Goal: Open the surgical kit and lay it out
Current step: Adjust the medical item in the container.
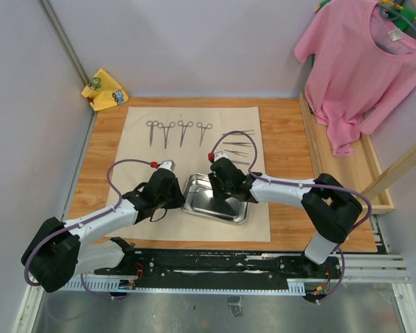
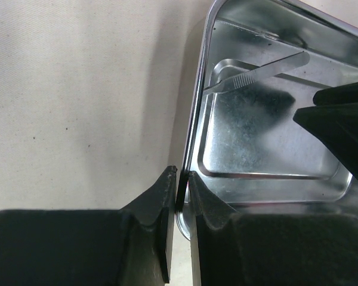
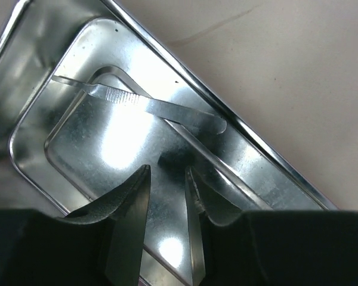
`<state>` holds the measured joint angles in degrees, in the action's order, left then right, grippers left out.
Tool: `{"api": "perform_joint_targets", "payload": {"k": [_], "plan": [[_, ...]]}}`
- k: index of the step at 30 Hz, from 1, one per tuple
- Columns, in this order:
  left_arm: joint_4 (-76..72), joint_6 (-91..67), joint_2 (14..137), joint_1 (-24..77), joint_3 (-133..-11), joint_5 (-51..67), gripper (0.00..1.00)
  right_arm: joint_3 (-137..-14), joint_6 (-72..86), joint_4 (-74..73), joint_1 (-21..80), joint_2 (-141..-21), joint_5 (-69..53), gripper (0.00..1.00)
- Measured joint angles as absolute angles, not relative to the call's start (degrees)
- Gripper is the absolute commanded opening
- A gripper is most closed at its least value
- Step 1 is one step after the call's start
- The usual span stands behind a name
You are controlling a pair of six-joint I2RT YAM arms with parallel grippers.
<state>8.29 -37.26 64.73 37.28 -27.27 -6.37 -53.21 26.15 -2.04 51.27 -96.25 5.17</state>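
The beige cloth wrap (image 1: 139, 159) lies spread flat on the table. The shiny steel tray (image 1: 201, 205) sits on its near middle. My left gripper (image 2: 182, 174) is shut on the tray's left rim (image 2: 194, 119), one finger outside, one inside. One slim tweezer (image 3: 137, 101) lies inside the tray, also seen in the left wrist view (image 2: 256, 74). My right gripper (image 3: 167, 170) hangs open and empty over the tray floor, just short of that tweezer. Several ring-handled forceps (image 1: 175, 130) lie in a row on the cloth's far part, several tweezers (image 1: 237, 146) to their right.
A pink T-shirt (image 1: 360, 62) hangs at the far right over a wooden side ledge (image 1: 347, 173). A small yellow cloth (image 1: 105, 90) lies at the far left corner. Walls close in the left and back.
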Motion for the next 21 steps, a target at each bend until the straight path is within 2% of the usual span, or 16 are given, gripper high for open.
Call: {"api": "perform_joint_targets", "payload": {"k": [2,4,6,12,17,21], "plan": [[8.3,-37.3,64.7,37.3,-27.3,-6.4,0.29,-54.3,25.4,-3.0,51.3,-96.2,5.5,0.32],[8.4,-36.9,64.7,37.3,-27.3,-6.3,0.48,-55.4,24.8,-3.7,51.3,-96.2,5.7,0.32],[8.6,-36.5,64.7,37.3,-27.3,-6.3,0.56,-56.6,24.2,-4.0,51.3,-96.2,5.7,0.32],[13.3,-35.9,60.5,37.3,-28.3,-6.5,0.62,-56.7,23.6,-5.3,51.0,-95.1,5.5,0.32],[17.9,-32.9,55.6,37.3,-33.8,-6.7,0.70,-56.3,23.4,-7.6,50.0,-89.2,4.4,0.33],[19.6,-28.6,56.5,37.3,-39.5,-5.8,0.69,-55.4,22.8,-10.0,48.9,-82.5,3.1,0.33]]}}
